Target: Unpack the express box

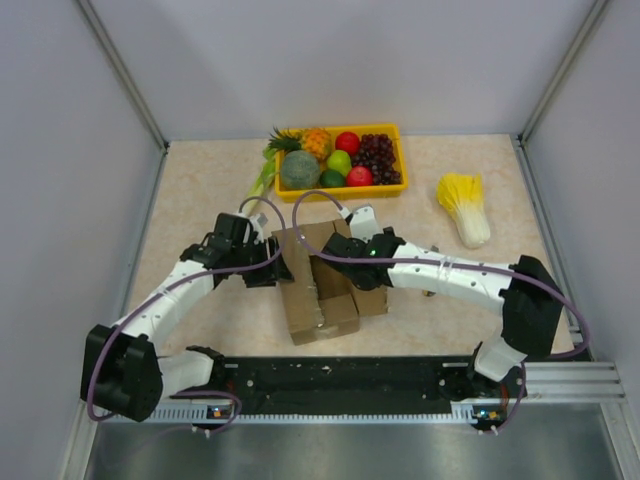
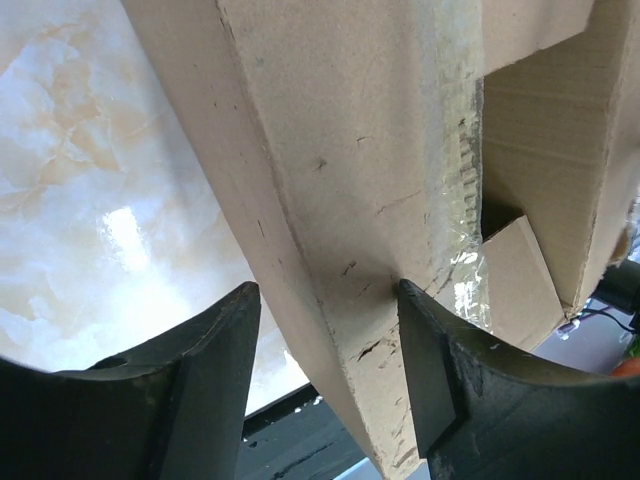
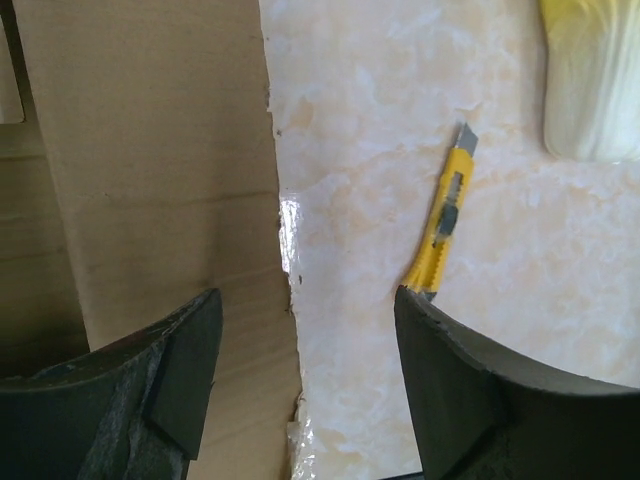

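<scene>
From above, the express box [image 1: 318, 290] is seen mid-table, flaps open, just in front of a yellow fruit tray [image 1: 403, 165], with the left gripper [image 1: 272, 268] and right gripper [image 1: 342, 248] at its sides. In the left wrist view, the fingers are spread wide around a flap edge. In the right wrist view, the fingers are likewise spread wide above the box's edge, and a yellow utility knife [image 3: 443, 225] is seen nearby.

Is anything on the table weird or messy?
Yes. A yellow utility knife lies loose on the table beside an opened flap of the express box, its blade sticking out. The tape along that flap's edge looks torn and ragged.
</scene>
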Controlling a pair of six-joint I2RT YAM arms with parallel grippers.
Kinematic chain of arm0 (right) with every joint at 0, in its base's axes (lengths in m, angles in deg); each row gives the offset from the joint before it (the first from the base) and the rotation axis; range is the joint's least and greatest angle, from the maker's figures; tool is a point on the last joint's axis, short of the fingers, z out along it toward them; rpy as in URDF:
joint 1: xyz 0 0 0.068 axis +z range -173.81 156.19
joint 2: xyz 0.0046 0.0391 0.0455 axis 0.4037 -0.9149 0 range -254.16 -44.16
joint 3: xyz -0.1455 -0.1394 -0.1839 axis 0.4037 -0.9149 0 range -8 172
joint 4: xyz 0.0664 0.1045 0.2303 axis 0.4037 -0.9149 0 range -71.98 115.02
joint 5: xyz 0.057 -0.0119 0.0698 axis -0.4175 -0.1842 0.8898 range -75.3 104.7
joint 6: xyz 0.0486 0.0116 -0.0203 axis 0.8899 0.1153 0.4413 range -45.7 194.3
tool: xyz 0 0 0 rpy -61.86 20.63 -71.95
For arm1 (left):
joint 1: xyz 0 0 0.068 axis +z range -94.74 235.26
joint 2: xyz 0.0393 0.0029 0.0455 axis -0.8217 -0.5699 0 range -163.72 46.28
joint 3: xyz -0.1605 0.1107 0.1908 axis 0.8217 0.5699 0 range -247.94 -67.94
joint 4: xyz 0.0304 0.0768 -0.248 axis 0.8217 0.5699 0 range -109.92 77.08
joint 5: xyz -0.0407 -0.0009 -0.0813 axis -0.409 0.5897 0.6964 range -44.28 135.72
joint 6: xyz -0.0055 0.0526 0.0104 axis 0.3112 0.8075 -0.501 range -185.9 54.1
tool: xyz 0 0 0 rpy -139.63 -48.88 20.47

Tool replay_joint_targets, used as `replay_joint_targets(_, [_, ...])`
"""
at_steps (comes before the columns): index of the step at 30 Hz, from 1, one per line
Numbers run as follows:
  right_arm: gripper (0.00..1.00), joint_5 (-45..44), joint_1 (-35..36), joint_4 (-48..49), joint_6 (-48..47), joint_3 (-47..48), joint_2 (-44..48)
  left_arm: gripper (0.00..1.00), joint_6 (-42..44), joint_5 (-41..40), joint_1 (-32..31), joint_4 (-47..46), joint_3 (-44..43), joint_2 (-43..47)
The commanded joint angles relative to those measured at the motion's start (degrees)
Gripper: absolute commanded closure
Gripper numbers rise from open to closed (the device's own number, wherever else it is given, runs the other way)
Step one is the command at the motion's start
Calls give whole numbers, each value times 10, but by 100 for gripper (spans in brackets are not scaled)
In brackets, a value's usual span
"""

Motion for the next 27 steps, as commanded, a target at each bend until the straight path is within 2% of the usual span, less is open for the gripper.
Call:
replay_joint_targets(1, [33, 64, -18, 72, 1, -26, 4, 38, 19, -12, 4, 10, -27, 31])
replay_joint_targets(6, [32, 138, -28, 140, -35, -50, 6, 35, 47, 3, 4, -4, -39, 56])
replay_joint_targets(10, [32, 133, -30, 149, -38, -44, 26, 33, 61, -12, 4, -2, -47, 85])
replay_joint_targets(16, [32, 116, -30, 167, -65, -21, 106, 32, 61, -30, 3, -7, -52, 114])
replay_joint_targets(21, [32, 166, -30, 204, -113, -19, 137, 32, 51, -43, 3, -11, -53, 124])
replay_joint_targets(24, [43, 201, -30, 222, -141, -25, 136, 32, 47, -46, 3, -11, -53, 126])
replay_joint_targets(25, [53, 208, -30, 225, -147, -28, 136, 32, 47, -50, 3, -11, -52, 127])
replay_joint_targets(27, [61, 216, -30, 234, -145, -32, 134, 32, 45, -51, 3, -11, -53, 129])
